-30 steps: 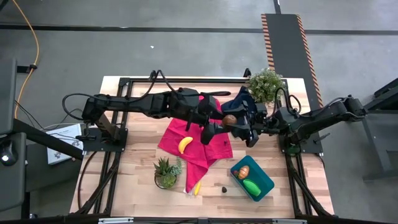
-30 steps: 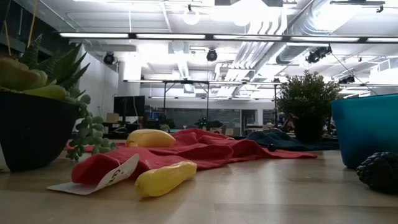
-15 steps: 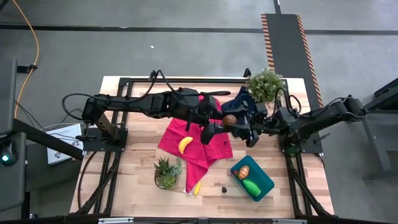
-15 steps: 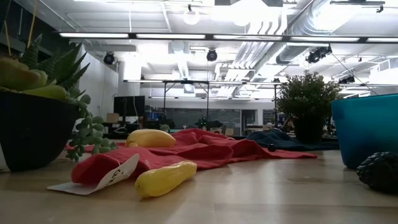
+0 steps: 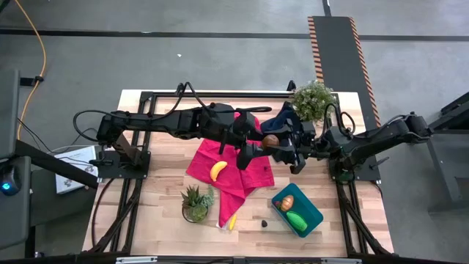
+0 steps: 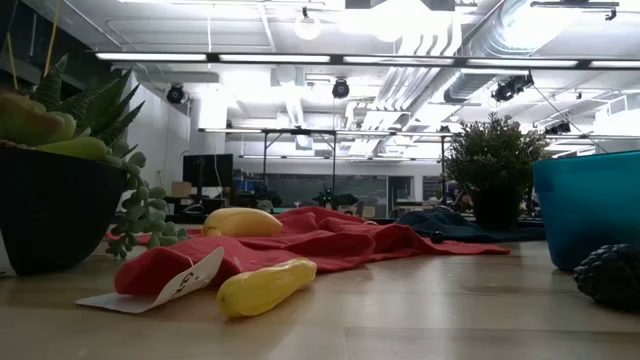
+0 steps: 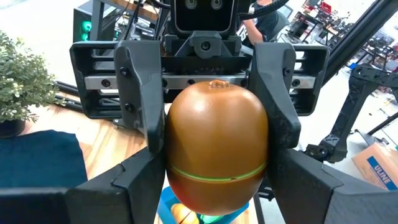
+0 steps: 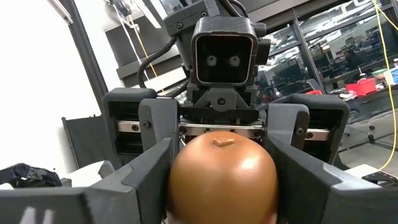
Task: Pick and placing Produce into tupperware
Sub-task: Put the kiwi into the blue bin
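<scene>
a brown toy fruit (image 5: 270, 139) hangs in the air above the middle of the table, between two grippers that face each other. the left gripper (image 5: 258, 147) grips it, fingers pressed to its sides. the right gripper (image 5: 284, 147) brackets the same fruit with its fingers beside it; whether they press on it cannot be told. nearer the front right, the teal tupperware (image 5: 314, 213) holds an orange piece (image 5: 286, 203) and a green piece (image 5: 297, 219). one yellow banana (image 5: 217, 170) lies on a red cloth (image 5: 253, 174), a yellow squash on the wood by a small succulent plant (image 5: 196, 201).
</scene>
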Tool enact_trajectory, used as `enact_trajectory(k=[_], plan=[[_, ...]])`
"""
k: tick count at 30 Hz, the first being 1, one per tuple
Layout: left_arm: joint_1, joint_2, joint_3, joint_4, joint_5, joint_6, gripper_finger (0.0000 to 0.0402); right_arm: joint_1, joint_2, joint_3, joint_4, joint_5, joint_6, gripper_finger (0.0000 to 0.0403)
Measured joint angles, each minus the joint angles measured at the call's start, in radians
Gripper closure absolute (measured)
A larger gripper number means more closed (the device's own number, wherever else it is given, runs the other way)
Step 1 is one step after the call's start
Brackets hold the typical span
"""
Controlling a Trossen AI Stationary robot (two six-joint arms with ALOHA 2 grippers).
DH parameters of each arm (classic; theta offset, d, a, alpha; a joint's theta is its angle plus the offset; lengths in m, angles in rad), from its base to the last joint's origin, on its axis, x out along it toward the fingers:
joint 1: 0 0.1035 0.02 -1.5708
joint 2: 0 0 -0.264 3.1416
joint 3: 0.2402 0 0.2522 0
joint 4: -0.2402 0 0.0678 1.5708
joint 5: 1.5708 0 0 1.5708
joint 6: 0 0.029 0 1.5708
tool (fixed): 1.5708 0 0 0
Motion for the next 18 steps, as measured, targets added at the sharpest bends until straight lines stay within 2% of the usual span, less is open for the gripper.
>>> enact_trajectory(k=[18], plan=[[0.0,0.0,0.0,-0.003,0.012,0.0,0.0148,0.0,0.001,0.0,0.001,-0.002,-0.006,0.0183]])
